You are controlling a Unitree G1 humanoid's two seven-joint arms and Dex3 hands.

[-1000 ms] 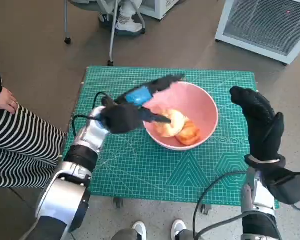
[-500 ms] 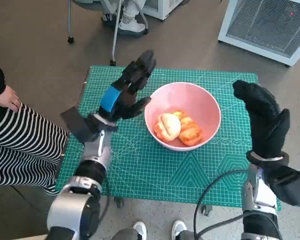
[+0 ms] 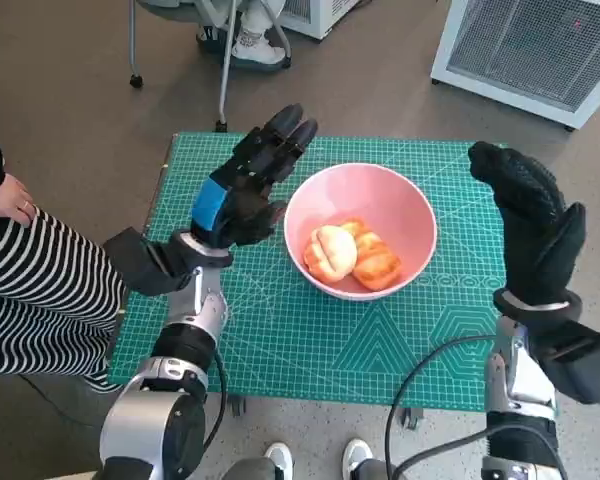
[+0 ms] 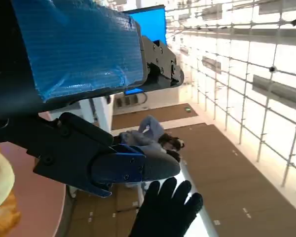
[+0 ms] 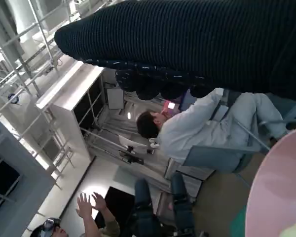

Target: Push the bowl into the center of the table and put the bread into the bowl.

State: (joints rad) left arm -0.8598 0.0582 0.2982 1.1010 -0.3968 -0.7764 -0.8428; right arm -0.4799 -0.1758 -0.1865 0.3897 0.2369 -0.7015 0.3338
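Note:
A pink bowl stands near the middle of the green cutting mat. Two golden pieces of bread lie inside it. My left hand, black with blue tape, is raised just left of the bowl, fingers spread and holding nothing. My gloved right hand hovers upright to the right of the bowl, fingers extended and empty. In the left wrist view the bowl rim and a bit of bread show beside my fingers; the right glove appears beyond. The right wrist view shows the bowl's edge.
A person in a striped garment sits close to the table's left side, one hand near the edge. A white appliance stands on the floor at the far right. Chair legs and someone's feet are beyond the table.
My left hand has lifted out of the bowl and swung to its left side. The bread stays in the bowl. The right hand has barely moved.

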